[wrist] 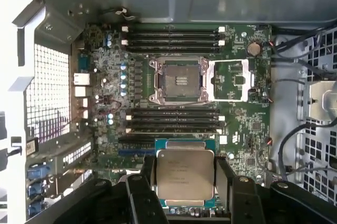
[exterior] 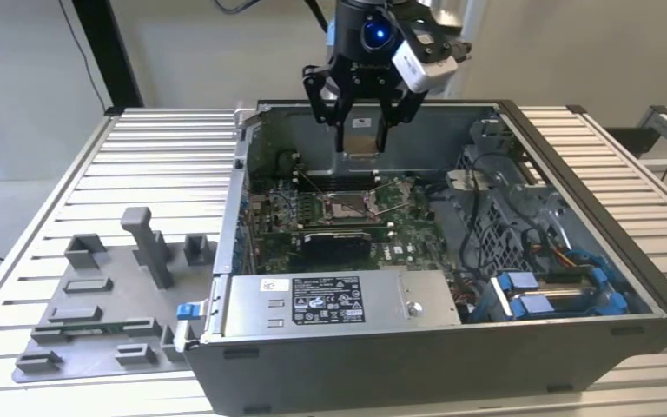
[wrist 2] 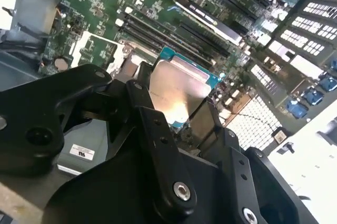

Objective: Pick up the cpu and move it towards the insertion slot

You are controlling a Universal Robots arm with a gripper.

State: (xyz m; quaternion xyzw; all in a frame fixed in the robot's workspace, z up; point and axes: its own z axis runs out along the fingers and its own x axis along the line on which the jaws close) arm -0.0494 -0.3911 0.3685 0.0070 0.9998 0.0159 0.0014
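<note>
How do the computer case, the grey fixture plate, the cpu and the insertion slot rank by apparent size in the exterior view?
1. computer case
2. grey fixture plate
3. Unsure: insertion slot and cpu, held in the gripper, look alike.

The cpu (exterior: 361, 142) hangs above the insertion slot (exterior: 346, 206), apart.

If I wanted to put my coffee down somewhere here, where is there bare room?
The ribbed table is bare behind the grey fixture plate, on the exterior view's left of the computer case. Inside the case it is crowded: motherboard, cables, and the gripper holding the cpu above the insertion slot.
</note>
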